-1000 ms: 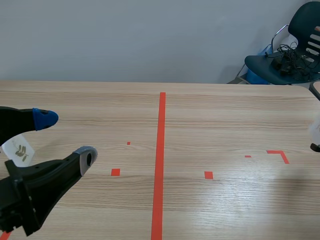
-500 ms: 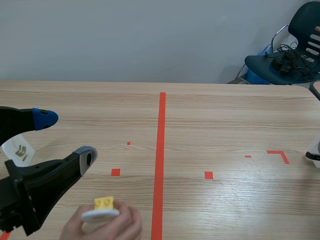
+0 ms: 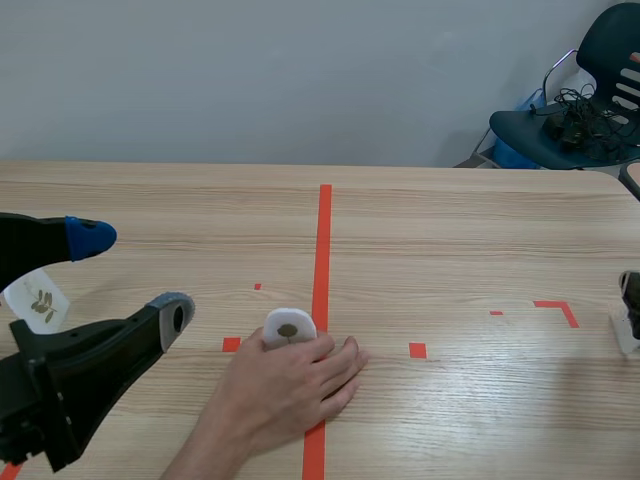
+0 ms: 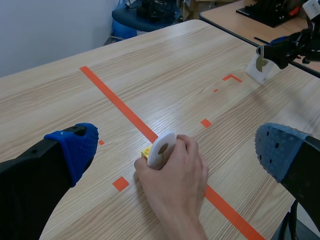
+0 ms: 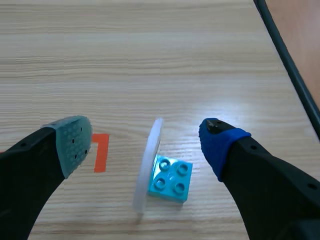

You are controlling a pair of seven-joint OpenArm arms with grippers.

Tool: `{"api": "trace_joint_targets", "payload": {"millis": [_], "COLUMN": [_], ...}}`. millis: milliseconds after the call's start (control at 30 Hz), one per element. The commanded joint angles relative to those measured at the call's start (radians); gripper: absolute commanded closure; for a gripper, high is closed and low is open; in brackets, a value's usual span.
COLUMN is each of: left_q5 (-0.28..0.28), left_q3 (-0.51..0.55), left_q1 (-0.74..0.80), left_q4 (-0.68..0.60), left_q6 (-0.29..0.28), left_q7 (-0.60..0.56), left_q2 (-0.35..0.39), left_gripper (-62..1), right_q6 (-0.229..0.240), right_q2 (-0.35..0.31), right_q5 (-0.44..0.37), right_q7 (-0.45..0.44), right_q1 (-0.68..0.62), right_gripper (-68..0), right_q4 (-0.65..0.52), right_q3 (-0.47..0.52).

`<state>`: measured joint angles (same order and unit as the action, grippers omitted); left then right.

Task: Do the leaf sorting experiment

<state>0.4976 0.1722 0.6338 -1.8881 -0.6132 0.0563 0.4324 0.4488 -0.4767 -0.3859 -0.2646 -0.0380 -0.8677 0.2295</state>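
A person's hand [image 3: 285,385] holds a white disc with a leaf picture [image 3: 289,328] on the table beside the red centre line; in the left wrist view the disc [image 4: 162,149] sits on a yellow brick [image 4: 146,152]. My left gripper [image 3: 130,275] hangs open at the near left, above and short of the hand. My right gripper [image 5: 145,140] is open at the far right edge of the table. Between its fingers, touching neither, a white disc [image 5: 147,170] stands upright on a cyan brick [image 5: 171,178].
Another white leaf card [image 3: 35,300] stands at the left edge, behind my left gripper. The red tape line [image 3: 322,260] splits the table. A chair with cables [image 3: 585,110] stands beyond the far right corner. The table's right edge [image 5: 285,60] runs close to the cyan brick.
A person's hand came in from the near edge with the disc on the yellow brick and moved it up to the centre line. At the right edge, my right gripper lowered its disc and opened.
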Motion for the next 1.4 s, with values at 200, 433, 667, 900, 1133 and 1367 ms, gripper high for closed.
{"api": "trace_joint_targets", "payload": {"millis": [200, 433, 667, 900, 1133, 1367], "left_q5": [0.011, 0.011, 0.011, 0.012, 0.012, 0.011], "left_q3": [-0.003, -0.003, -0.003, -0.003, -0.003, -0.003], "left_q1": [-0.005, -0.005, -0.005, -0.006, -0.006, -0.006], "left_q4": [-0.003, -0.003, -0.003, -0.003, -0.003, -0.003], "left_q6": [0.001, 0.001, 0.001, 0.001, 0.001, 0.011], "left_q7": [-0.014, -0.014, -0.014, -0.014, -0.014, -0.014], "left_q2": [-0.002, -0.002, -0.002, -0.002, -0.002, -0.002], "left_gripper": [-62.3, -62.3, -62.3, -62.3, -62.3, -62.3], "right_q6": [0.081, 0.173, 0.173, 0.205, 0.207, 0.198], "right_q2": [-0.106, -0.104, -0.032, 0.041, 0.042, 0.042], "right_q5": [-0.125, -0.261, -0.330, -0.330, -0.328, -0.271], "right_q7": [0.064, 0.174, 0.382, 0.463, 0.469, 0.453], "right_q1": [-0.171, -0.394, -0.552, -0.602, -0.602, -0.579], "right_gripper": [-47.5, -50.4, -54.3, -67.9, -67.9, -67.9], "right_q4": [-0.334, -0.626, -0.912, -1.079, -1.086, -1.086], "right_q3": [0.169, 0.243, 0.243, 0.234, 0.158, 0.023]}}
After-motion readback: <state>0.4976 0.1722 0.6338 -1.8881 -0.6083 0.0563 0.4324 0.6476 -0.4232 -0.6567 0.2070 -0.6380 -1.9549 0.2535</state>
